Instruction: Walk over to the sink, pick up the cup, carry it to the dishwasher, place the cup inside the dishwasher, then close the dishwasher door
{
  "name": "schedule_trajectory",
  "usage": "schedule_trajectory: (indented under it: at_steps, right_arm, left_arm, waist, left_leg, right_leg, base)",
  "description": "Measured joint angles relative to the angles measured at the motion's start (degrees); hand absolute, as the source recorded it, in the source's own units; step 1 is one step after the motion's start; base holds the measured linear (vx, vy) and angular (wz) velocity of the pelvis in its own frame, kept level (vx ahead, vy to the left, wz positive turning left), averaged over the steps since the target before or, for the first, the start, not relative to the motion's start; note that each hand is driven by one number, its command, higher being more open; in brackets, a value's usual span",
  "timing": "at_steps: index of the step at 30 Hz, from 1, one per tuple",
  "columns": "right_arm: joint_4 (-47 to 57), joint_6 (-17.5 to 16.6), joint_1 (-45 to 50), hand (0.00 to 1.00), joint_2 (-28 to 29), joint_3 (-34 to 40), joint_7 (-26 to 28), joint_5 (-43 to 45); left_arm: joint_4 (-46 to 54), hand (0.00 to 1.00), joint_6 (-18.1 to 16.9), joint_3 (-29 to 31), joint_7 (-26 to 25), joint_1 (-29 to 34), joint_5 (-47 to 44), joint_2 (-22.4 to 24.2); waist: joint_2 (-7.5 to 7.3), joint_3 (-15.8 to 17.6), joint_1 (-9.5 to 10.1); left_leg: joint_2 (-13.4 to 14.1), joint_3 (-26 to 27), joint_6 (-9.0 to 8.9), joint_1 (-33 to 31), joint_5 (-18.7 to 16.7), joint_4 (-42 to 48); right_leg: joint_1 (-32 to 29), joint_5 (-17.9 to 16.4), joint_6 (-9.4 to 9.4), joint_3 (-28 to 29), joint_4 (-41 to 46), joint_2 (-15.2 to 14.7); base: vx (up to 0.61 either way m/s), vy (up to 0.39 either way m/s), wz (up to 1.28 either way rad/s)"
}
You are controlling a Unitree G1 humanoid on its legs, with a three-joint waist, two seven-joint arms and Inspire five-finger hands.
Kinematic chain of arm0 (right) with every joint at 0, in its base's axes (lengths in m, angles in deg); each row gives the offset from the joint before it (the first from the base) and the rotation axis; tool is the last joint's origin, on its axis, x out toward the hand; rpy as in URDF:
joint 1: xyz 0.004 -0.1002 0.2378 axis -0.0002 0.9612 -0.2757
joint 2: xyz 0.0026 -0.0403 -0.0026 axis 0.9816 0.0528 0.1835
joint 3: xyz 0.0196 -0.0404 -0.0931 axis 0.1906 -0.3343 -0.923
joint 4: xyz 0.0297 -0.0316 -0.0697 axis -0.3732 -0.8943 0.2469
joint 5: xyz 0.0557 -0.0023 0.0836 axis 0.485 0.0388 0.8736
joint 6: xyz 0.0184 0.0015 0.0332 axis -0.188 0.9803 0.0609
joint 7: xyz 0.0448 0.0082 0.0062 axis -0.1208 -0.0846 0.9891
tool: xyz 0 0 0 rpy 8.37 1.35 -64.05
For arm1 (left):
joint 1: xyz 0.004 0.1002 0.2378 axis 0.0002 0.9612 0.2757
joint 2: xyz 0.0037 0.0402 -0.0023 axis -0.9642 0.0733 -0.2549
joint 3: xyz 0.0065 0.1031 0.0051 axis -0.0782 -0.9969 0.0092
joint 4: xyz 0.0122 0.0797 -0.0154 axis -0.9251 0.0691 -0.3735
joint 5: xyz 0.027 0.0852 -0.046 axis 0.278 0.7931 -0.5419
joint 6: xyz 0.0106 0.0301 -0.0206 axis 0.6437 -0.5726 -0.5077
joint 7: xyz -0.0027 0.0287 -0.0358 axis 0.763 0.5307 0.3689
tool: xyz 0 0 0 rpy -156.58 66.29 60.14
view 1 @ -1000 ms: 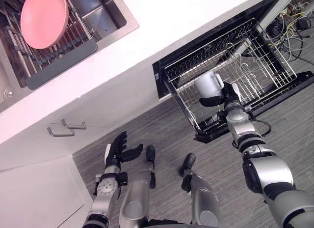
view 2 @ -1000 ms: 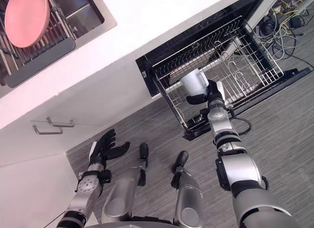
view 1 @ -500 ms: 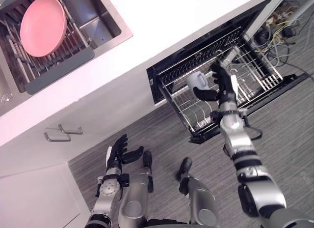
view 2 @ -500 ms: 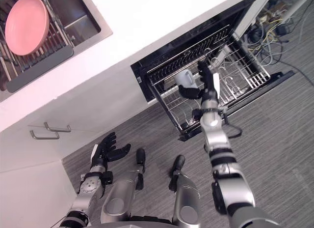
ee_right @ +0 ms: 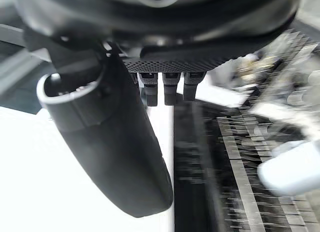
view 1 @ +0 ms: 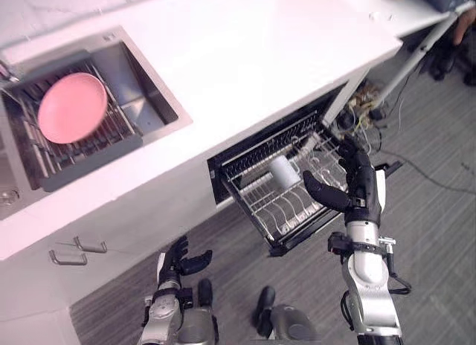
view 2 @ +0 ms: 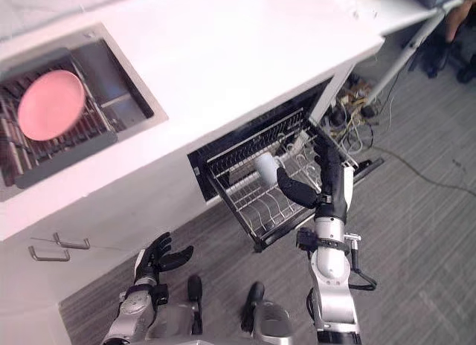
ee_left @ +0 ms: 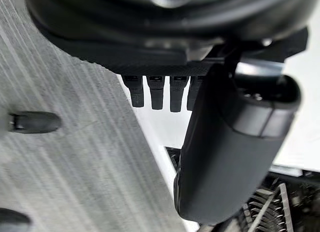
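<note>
Centre frame, the pulled-out wire dishwasher rack (view 1: 256, 204) juts over the grey wood-grain floor (view 1: 431, 241), which I see open below and to the right. My right hand (view 1: 362, 194), fingers spread, hangs at the rack's right edge. The white worktop (view 1: 245, 70) overhangs its back, and a white cup (view 1: 283, 172) lies inside. Tangled cables (view 1: 362, 107) and a slanted white table leg (view 1: 420, 47) crowd the upper right.
</note>
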Motion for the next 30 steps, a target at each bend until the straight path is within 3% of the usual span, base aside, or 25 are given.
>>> schedule_trajectory:
  at_steps: [6, 7, 9, 10, 12, 14, 16, 17, 18, 19, 20, 21, 22, 23, 24, 25, 26, 27, 28, 29, 30]
  right_arm:
    - [1.12, -2.75, -0.98, 0.9, -1.42, -2.68, 1.2, 0.66]
    - [1.12, -2.95, -1.98, 0.9, -2.67, -3.26, 1.38, 0.68]
    - [1.08, -3.05, -3.84, 0.9, -5.89, -2.53, 1.03, 0.7]
    - [0.72, -3.06, -5.66, 0.9, -9.23, -1.54, 0.79, 0.7]
    - [-0.82, -3.15, -9.24, 0.9, -12.78, -1.18, 0.65, 0.69]
    - [-2.97, -3.22, -12.46, 0.9, -13.63, -1.99, 1.16, 0.47]
    - [-4.36, -3.55, -14.06, 0.9, -13.77, -2.14, 1.61, 0.28]
    - [-5.68, -3.58, -15.17, 0.9, -14.03, -2.24, 1.77, -0.12]
    - [-6.96, -3.58, -15.76, 0.9, -14.63, -2.36, 1.7, -0.64]
    - [-7.71, -3.58, -15.96, 0.9, -15.08, -2.47, 1.69, -1.17]
    - [-9.35, -3.55, -16.51, 0.9, -16.34, -2.96, 1.68, -1.96]
    - [-10.97, -3.54, -16.62, 0.9, -17.67, -3.02, 1.68, -2.54]
    - [-11.63, -3.5, -16.61, 0.9, -17.92, -3.03, 1.7, -2.56]
    - [-12.59, -3.5, -16.61, 0.9, -17.94, -3.32, 1.72, -2.93]
    - [-12.77, -3.5, -16.62, 0.9, -18.27, -3.7, 1.74, -3.83]
    - [-12.77, -3.51, -16.74, 0.9, -18.66, -4.06, 1.75, -4.0]
    - [-12.75, -3.53, -16.77, 0.9, -19.71, -4.42, 1.98, -4.25]
    - [-12.75, -3.53, -16.77, 0.9, -20.31, -4.44, 2.09, -4.56]
    - [-12.57, -3.53, -16.78, 0.9, -21.56, -4.45, 2.17, -4.83]
    - [-12.64, -3.49, -16.78, 0.9, -23.25, -4.29, 2.16, -5.86]
    - [-12.62, -3.44, -17.06, 0.9, -24.35, -4.36, 2.5, -6.31]
  left_arm:
    - [-2.32, 0.9, -0.09, 1.48, 0.16, 4.72, 1.21, 0.18]
    - [-2.36, 0.9, -0.08, 1.56, 0.17, 5.37, 1.21, 0.04]
    - [-2.73, 0.9, -0.08, 1.49, 0.2, 5.42, 1.51, 0.15]
    - [-2.81, 0.9, -0.14, 1.36, 0.25, 5.29, 2.29, 0.67]
    - [-2.81, 0.9, -0.18, 1.02, 0.64, 6.13, 2.46, 0.9]
    - [-2.54, 0.9, -0.18, 1.05, 0.85, 7.17, 3.24, 0.47]
    - [-1.86, 0.9, -0.33, 1.21, 0.84, 7.14, 3.73, 0.39]
    - [-1.4, 0.9, -0.37, 1.17, 0.98, 7.12, 4.57, 0.13]
    - [-0.82, 0.9, -0.49, 1.02, 1.21, 7.22, 5.36, -0.44]
    - [-0.52, 0.9, -0.51, 0.9, 1.23, 7.29, 6.1, -0.66]
    - [0.18, 0.9, -0.49, -0.03, 1.17, 7.9, 7.68, -1.11]
    - [1.29, 0.9, -0.53, -1.36, 1.23, 8.1, 9.27, -2.07]
    - [1.73, 0.9, -0.74, -1.66, 1.28, 8.25, 10.01, -2.52]
    - [2.48, 0.9, -0.81, -2.39, 1.1, 8.1, 10.19, -2.98]
    - [2.64, 0.9, -0.83, -2.49, 1.09, 7.95, 10.19, -3.74]
    - [2.64, 0.9, -0.84, -2.53, 1.09, 7.86, 10.19, -3.78]
    - [2.65, 0.9, -0.88, -2.53, 1.05, 7.69, 10.18, -3.82]
    - [2.65, 0.9, -0.89, -2.59, 1.05, 7.63, 10.18, -3.84]
    - [2.72, 0.9, -0.98, -2.65, 1.06, 7.65, 10.19, -4.01]
    - [1.95, 0.9, -0.68, -2.62, 1.03, 7.06, 10.17, -3.35]
    - [2.66, 0.9, -0.88, -2.62, 1.07, 7.45, 10.17, -2.81]
  waist:
    - [0.34, -3.42, 0.55]
    - [0.61, -3.59, 0.68]
    - [1.3, -3.89, 0.05]
    - [2.26, -4.5, -0.14]
    - [4.03, -5.53, -0.01]
    - [4.14, -5.62, 1.47]
    - [4.0, -5.58, 2.6]
    - [3.44, -5.37, 2.71]
    - [2.65, -5.28, 2.62]
    - [2.38, -5.28, 2.37]
    - [1.81, -5.13, 1.57]
    - [1.58, -4.96, 0.81]
    - [1.79, -5.14, 0.36]
    - [1.05, -4.92, -0.38]
    - [0.8, -4.97, -0.66]
    - [0.81, -4.97, -1.15]
    - [0.9, -4.93, -1.93]
    - [0.83, -4.97, -2.13]
    - [-0.23, -5.5, -2.51]
    - [0.25, -5.89, -2.83]
    - [1.57, -6.65, -2.11]
  left_leg:
    - [-0.09, -2.14, -0.64, -1.26, -0.68, 2.21]
    - [0.12, -0.57, -0.33, -2.55, -2.1, 2.72]
    - [3.65, 11.36, 0.36, -4.15, -2.68, 4.07]
    - [6.64, 21.13, 1.07, -5.28, -2.43, 6.02]
    - [8.37, 26.12, 0.68, -6.33, 0.55, 6.91]
    - [7.14, 24.87, 1.1, -6.67, 0.25, 7.2]
    - [5.32, 23.51, 1.73, -6.95, -1.35, 8.0]
    - [3.72, 23.04, 2.22, -6.91, -3.0, 9.7]
    - [2.09, 22.56, 2.61, -6.86, -5.26, 11.83]
    - [1.37, 22.1, 2.8, -6.81, -6.4, 13.04]
    - [0.66, 20.96, 3.63, -6.92, -8.42, 15.27]
    - [-0.04, 19.59, 4.32, -6.8, -9.81, 16.7]
    - [-0.23, 18.9, 4.43, -6.44, -10.19, 16.82]
    - [-0.44, 17.45, 4.54, -5.85, -10.73, 16.73]
    - [-0.43, 16.25, 4.41, -5.46, -10.93, 16.33]
    - [-0.46, 15.36, 4.38, -5.17, -10.93, 15.96]
    - [-0.47, 13.68, 4.04, -4.61, -10.93, 15.55]
    - [-0.64, 12.98, 3.5, -4.4, -10.79, 15.59]
    - [-1.66, 11.65, 2.77, -4.45, -10.9, 16.59]
    - [-1.77, 10.04, 2.29, -4.69, -11.79, 17.88]
    - [-0.64, 9.84, 1.92, -5.03, -12.02, 17.76]
  right_leg:
    - [1.31, -0.28, 0.18, -2.79, 0.39, -0.26]
    - [1.18, -0.13, 0.06, -4.34, 0.59, -0.56]
    - [1.86, 0.35, 0.35, -9.25, -0.09, -1.18]
    - [2.43, 0.52, 0.67, -13.75, -0.43, -2.56]
    - [2.57, 0.12, 1.61, -17.29, 0.32, -3.23]
    - [3.03, -0.24, 2.57, -18.46, 1.02, -4.59]
    - [2.79, -3.01, 3.61, -19.69, 4.92, -7.82]
    - [2.44, -5.34, 4.64, -19.92, 9.59, -11.34]
    - [2.43, -7.18, 4.53, -19.89, 14.19, -14.81]
    - [2.45, -8.11, 3.51, -19.62, 16.51, -16.3]
    - [0.6, -7.63, 1.08, -14.45, 22.77, -18.47]
    - [-3.38, -5.66, -2.09, -4.89, 29.99, -19.33]
    - [-5.28, -5.54, -2.33, -0.38, 32.45, -18.84]
    - [-7.66, -8.33, -0.53, 6.51, 33.34, -15.86]
    - [-9.74, -10.38, -0.4, 11.8, 31.75, -12.18]
    - [-10.67, -11.02, -0.41, 14.03, 30.5, -10.13]
    - [-11.83, -11.22, 0.28, 18.65, 26.68, -6.19]
    - [-12.2, -10.93, 0.71, 20.56, 24.28, -4.69]
    - [-12.15, -6.14, 1.92, 22.6, 17.44, -3.36]
    - [-11.49, -4.79, 4.33, 22.75, 16.73, -3.41]
    - [-10.88, -4.29, 3.83, 22.33, 14.31, -2.29]
  base:
    - [-0.07, 0.008, 0.23]
    - [-0.11, 0.0, 0.61]
    - [-0.07, 0.002, 1.32]
    - [-0.02, 0.108, 1.59]
    - [0.0, 0.176, 1.22]
    - [0.0, 0.142, 0.6]
    - [0.02, 0.15, 0.48]
    - [0.06, 0.192, 0.4]
    - [0.07, 0.191, 0.38]
    - [0.08, 0.157, 0.38]
    - [0.09, 0.157, 0.48]
    - [0.1, 0.164, 0.54]
    - [0.13, 0.126, 0.58]
    - [0.15, 0.042, 0.52]
    - [0.18, -0.004, 0.54]
    - [0.14, -0.018, 0.66]
    - [0.15, -0.026, 0.64]
    - [0.18, -0.043, 0.8]
    - [0.25, -0.096, 0.78]
    - [0.29, -0.1, 0.59]
    - [0.25, -0.086, 0.26]
